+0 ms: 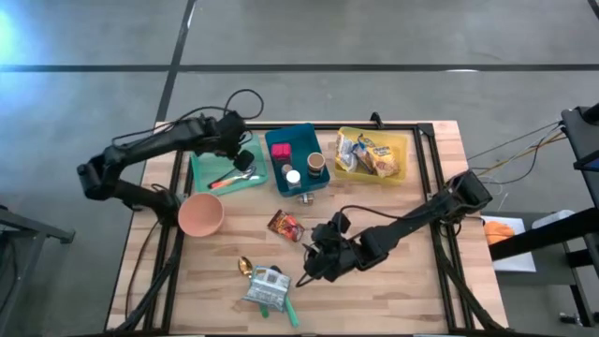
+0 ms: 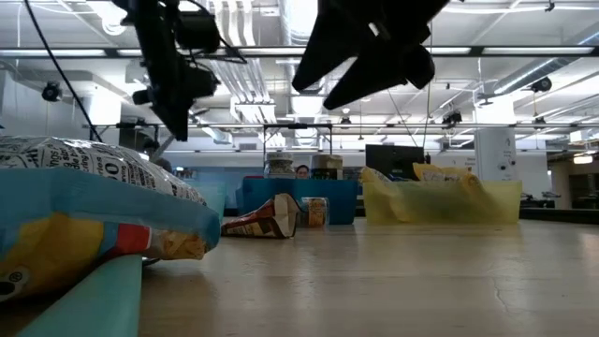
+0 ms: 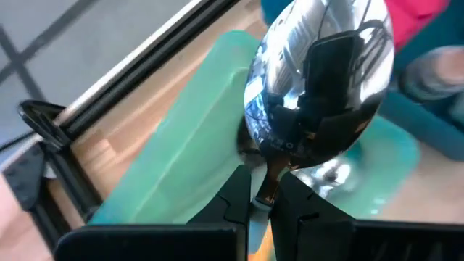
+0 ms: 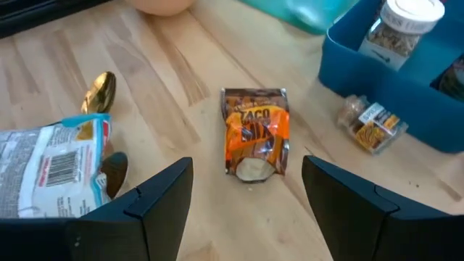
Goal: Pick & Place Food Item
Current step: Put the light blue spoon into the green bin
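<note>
Starting at the near edge of the counter (image 1: pixel 393 281): a white snack bag (image 1: pixel 266 286) lies on a teal strip, with a gold spoon (image 1: pixel 244 266) just beside it.

Right claw (image 1: pixel 316 265) hangs above the counter's middle, fingers apart and empty. Wrist view confirms this: both dark fingers (image 4: pixel 156 199) stand wide, with bare wood between them.

Task item, taken to be the taco packet (image 4: pixel 254 132), lies flat on the counter just ahead of the right claw, on the far-left side of it as the high view shows (image 1: pixel 286 226). It is framed between the open fingers. Its long axis runs roughly along the claw's line of sight, so the fingers stand across its narrow width. Judgement: a short advance and descent should bracket it; no turn of the wrist appears needed.

Farther back: pink bowl (image 1: pixel 200 214) at left, small jar (image 4: pixel 373 123) lying against the blue bin (image 1: pixel 292 156), yellow bin (image 1: pixel 372 154) holding packets.

Left claw (image 1: pixel 245 157) is over the green tray (image 1: pixel 208 168) at the far left, clamped on a silver spoon (image 3: pixel 319 80). Right arm is clearly the nearer to the packet
</note>
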{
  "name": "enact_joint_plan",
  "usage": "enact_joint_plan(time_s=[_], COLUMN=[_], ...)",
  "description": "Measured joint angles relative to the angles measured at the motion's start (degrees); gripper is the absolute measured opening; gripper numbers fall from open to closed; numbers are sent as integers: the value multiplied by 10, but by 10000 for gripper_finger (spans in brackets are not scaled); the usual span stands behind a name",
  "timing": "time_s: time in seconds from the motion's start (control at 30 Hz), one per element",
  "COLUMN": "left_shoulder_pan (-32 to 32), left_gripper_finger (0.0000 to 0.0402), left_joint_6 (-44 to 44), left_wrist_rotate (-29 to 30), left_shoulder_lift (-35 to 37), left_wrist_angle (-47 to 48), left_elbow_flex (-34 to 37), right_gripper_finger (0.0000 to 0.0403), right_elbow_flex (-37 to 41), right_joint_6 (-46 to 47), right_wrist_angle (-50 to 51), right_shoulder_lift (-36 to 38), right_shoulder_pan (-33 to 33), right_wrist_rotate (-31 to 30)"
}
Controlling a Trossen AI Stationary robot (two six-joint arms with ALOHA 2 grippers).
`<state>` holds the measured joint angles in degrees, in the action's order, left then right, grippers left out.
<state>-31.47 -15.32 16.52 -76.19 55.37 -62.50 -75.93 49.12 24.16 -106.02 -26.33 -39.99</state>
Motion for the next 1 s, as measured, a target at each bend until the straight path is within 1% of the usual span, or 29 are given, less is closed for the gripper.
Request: enact_joint_plan(time_s=[0.1,0.2,0.27,0.43,0.5,0.57,0.63,0.8,0.87,1.0], left_shoulder_pan=[-13,-21,-23,-23,-23,-23,-23,-23,-22,-23], left_gripper_finger=[21,21,21,21,21,21,21,21,21,21], left_joint_6=[31,39,61,116,127,134,146,204,213,213], left_wrist_rotate=[15,15,14,-43,-48,-49,-67,-177,-186,-185], left_shoulder_lift=[-43,-90,-118,-185,-202,-213,-216,-215,-215,-215], left_wrist_angle=[0,14,26,68,84,87,88,94,94,94], left_elbow_flex=[-9,-22,-28,-29,-29,-28,-28,-28,-28,-28], right_gripper_finger=[258,258,258,258,258,258,258,258,258,258], right_elbow_flex=[9,12,13,13,13,13,13,13,13,13], right_joint_6=[16,28,31,30,30,30,30,28,28,28], right_wrist_angle=[1,1,1,1,0,0,0,0,0,0], right_shoulder_lift=[0,0,0,0,0,0,0,0,0,0], right_shoulder_pan=[-2,-4,-6,-15,-16,-17,-18,-18,-18,-18], right_wrist_rotate=[0,0,1,2,2,2,2,2,2,2])
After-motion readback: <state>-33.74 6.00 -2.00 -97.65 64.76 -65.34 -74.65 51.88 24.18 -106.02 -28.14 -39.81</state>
